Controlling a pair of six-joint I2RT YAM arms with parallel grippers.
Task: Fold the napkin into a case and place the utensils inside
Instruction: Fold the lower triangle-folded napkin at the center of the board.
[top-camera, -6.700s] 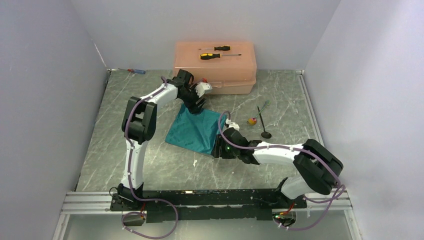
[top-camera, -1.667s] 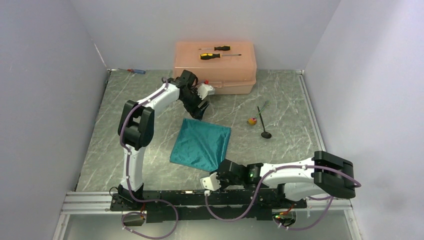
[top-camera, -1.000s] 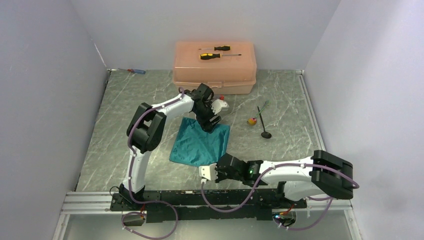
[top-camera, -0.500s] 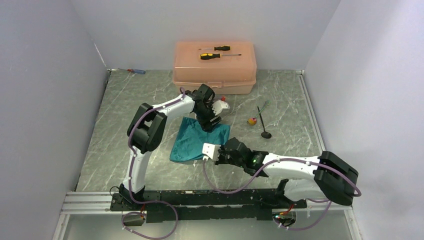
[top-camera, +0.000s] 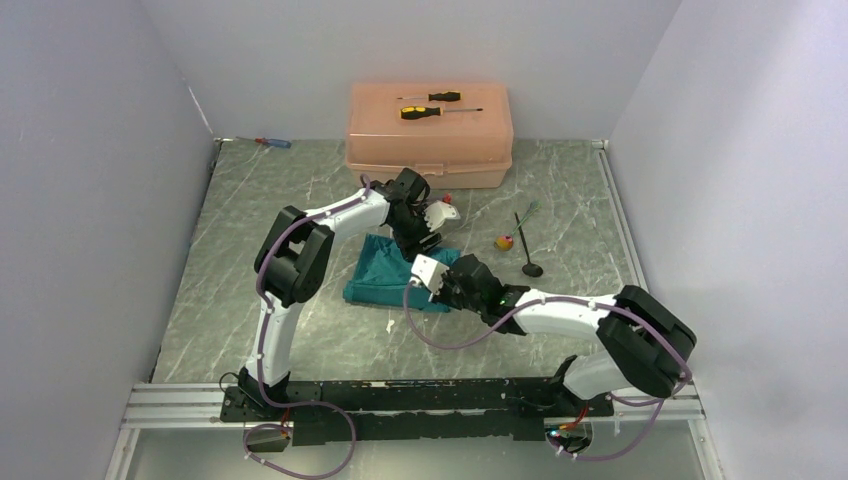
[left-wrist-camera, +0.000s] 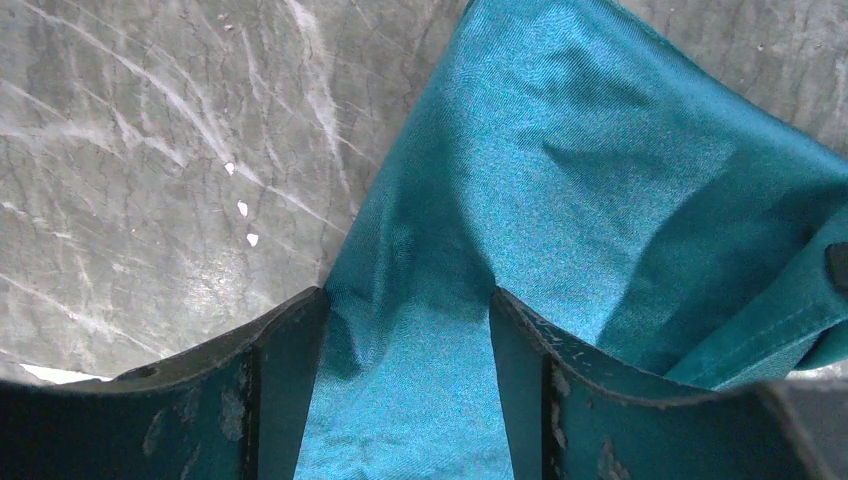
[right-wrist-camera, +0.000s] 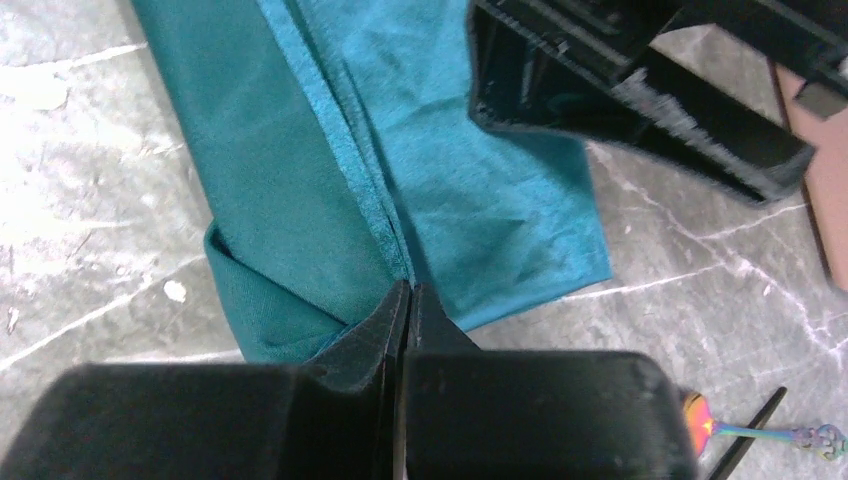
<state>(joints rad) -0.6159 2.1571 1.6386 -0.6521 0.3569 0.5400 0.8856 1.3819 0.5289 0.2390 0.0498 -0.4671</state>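
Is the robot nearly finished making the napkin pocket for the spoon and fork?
Not nearly. Done: one side of the napkin lies folded over. In hand: the right gripper pinches the folded edge, and the left gripper sits open over the cloth. Left: the narrow case isn't shaped yet, and the spoon and fork lie away from it.

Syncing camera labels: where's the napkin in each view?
Top external: napkin at mid-table, partly under both grippers.
Left wrist: napkin fills the centre and right.
Right wrist: napkin at upper left and centre, its hem pinched by the right gripper.
Shared landmark: the left gripper on the napkin's far part. It is at the bottom of the left wrist view and top right of the right wrist view.
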